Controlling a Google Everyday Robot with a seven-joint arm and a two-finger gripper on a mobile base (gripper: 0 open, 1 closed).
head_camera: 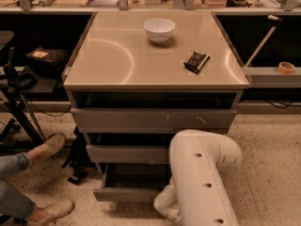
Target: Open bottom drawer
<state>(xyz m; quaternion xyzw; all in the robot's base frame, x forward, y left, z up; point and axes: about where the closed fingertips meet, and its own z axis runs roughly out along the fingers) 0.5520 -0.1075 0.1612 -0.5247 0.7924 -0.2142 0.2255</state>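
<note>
The bottom drawer (126, 194) is the lowest of three in the cabinet. Its plain grey-brown front stands pulled out a little from the cabinet, and the shallow box (136, 177) shows behind it. My white arm (200, 173) reaches down in front of the drawer's right part and hides it. My gripper is hidden behind this arm link, low down by the drawer's right end. Only the wrist (164, 203) shows there.
The middle drawer (124, 153) and the scratched top drawer (150, 119) sit above. A white bowl (159, 29) and a dark packet (196, 61) lie on the tabletop (108, 55). A person's leg and shoes (44, 147) and a black bag (77, 157) are at the left.
</note>
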